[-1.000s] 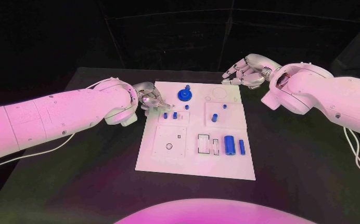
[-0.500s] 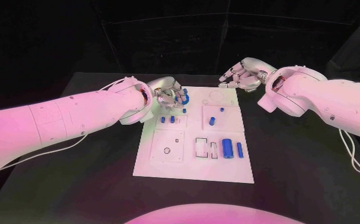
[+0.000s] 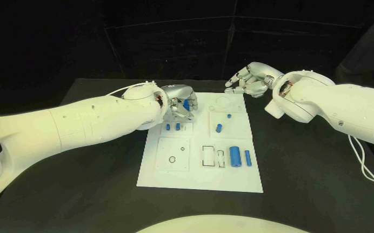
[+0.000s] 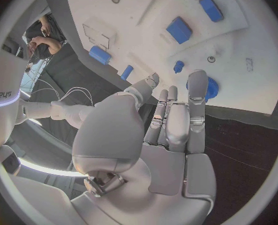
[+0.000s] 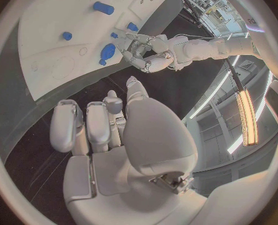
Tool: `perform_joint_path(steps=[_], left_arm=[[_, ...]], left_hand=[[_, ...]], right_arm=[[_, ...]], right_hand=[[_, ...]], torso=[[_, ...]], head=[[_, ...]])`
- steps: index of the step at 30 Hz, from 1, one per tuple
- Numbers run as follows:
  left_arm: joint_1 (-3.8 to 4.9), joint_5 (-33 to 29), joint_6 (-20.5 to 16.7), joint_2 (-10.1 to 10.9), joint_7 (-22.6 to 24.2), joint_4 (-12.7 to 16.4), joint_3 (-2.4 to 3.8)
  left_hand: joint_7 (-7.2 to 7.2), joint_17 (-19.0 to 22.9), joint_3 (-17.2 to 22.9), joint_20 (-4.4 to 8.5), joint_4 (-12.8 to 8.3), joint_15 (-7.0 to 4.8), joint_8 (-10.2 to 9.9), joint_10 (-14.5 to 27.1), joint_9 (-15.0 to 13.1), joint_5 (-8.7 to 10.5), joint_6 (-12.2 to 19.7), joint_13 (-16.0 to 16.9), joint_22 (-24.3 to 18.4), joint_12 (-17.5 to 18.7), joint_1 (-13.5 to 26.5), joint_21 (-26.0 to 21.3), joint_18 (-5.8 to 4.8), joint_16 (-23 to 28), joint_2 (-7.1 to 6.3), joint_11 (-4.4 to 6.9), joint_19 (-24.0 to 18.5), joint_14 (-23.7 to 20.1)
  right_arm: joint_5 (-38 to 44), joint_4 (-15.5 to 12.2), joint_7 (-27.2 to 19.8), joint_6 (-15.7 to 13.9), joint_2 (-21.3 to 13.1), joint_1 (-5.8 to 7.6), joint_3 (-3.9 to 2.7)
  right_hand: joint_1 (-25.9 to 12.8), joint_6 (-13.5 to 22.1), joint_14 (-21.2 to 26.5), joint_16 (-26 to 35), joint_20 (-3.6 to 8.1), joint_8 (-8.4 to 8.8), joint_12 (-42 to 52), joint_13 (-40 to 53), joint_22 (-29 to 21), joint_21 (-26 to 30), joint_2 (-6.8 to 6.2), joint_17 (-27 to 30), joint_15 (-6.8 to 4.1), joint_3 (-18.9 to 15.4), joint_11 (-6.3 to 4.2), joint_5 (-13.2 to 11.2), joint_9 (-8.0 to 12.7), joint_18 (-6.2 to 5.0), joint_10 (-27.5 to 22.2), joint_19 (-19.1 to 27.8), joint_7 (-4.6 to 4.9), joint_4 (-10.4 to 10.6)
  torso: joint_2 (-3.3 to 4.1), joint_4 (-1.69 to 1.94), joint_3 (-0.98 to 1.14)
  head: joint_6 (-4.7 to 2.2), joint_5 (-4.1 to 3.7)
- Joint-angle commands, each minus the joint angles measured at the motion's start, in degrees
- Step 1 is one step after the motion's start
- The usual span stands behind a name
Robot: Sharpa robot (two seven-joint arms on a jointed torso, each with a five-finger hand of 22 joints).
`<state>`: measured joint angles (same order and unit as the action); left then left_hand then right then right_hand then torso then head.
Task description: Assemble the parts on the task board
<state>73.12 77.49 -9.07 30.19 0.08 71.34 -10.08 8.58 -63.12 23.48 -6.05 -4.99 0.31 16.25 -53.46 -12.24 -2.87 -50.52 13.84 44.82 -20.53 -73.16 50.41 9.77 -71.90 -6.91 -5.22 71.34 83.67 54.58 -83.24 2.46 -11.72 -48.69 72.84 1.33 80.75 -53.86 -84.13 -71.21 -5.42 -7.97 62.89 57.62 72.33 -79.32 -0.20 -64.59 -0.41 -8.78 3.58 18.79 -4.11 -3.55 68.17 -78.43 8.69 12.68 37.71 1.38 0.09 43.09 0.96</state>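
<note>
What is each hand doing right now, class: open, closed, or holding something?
Left hand: open over the blue disc, holding nothing.
Right hand: open, holding nothing.

Black table (image 3: 312, 157), dark backdrop (image 3: 187, 27), bright ceiling strip light (image 5: 246, 117)

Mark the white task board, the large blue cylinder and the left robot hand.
White task board (image 3: 175, 174): head view, bare near corner.
Large blue cylinder (image 3: 236, 155): head view, mid-body.
Left robot hand (image 3: 182, 105): head view, middle of hand.

left robot hand (image 3: 181, 105) fingers extended and empty, right robot hand (image 3: 251, 79) loosely curled, empty
</note>
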Motion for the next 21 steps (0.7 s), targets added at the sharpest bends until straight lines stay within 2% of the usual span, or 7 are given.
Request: perform_joint_path(steps=[1,8,21], left_arm=[[0.1,6.3,1.7,-0.9,-0.7,-1.1,-0.21],[0.07,7.7,2.2,-3.0,-1.3,-4.1,-0.6],[-0.13,7.9,6.2,-4.5,-1.6,-5.7,-0.75]], left_hand=[[-0.1,-0.2,-0.5,0.04,-0.1,-0.13,-0.5,-0.3,0.3,0.17,-0.4,-0.4,0.7,0.5,-0.3,0.7,-0.64,-0.4,-0.39,0.03,0.5,0.9],[-0.2,-0.5,-0.2,0.13,-0.2,-0.16,-1.0,-0.5,0.9,0.16,-1.2,-1.3,2.1,1.0,-1.0,2.0,-0.9,-0.9,0.19,0.03,1.4,1.2],[-0.65,1.0,0.0,0.42,-0.2,-0.52,-1.4,-2.6,1.7,0.17,-3.1,-2.5,5.4,1.2,-1.0,5.0,-1.48,-0.4,0.41,0.46,3.1,1.2]], right_arm=[[-0.1,0.0,-0.3,-0.5,0.1,0.1,-0.03],[0.1,0.0,-0.4,-0.6,0.2,0.1,-0.03],[0.2,0.1,-0.4,-0.5,0.6,0.1,-0.03]], right_hand=[[0.1,0.0,-0.9,0.1,-0.08,-0.2,-0.3,-0.1,0.0,0.2,0.52,-0.1,-0.41,-0.2,0.01,0.2,0.1,-0.62,-0.4,0.3,-0.15,0.0],[0.1,0.0,-0.9,0.1,-0.08,-0.2,-0.3,-0.1,0.0,0.2,0.52,-0.1,-0.41,-0.2,0.01,0.2,0.1,-0.62,-0.4,0.3,-0.15,0.0],[0.1,0.0,-0.9,0.1,-0.08,-0.22,-0.2,0.0,0.1,0.2,0.58,-0.1,-0.42,-0.2,0.0,0.3,0.1,-0.6,-0.4,0.2,-0.17,0.0]], torso=[[-0.01,0.0,-0.05],[-0.04,0.06,-0.04],[-0.09,0.12,-0.04]], head=[[-0.07,-0.01],[0.26,-0.23],[0.59,-0.12]])
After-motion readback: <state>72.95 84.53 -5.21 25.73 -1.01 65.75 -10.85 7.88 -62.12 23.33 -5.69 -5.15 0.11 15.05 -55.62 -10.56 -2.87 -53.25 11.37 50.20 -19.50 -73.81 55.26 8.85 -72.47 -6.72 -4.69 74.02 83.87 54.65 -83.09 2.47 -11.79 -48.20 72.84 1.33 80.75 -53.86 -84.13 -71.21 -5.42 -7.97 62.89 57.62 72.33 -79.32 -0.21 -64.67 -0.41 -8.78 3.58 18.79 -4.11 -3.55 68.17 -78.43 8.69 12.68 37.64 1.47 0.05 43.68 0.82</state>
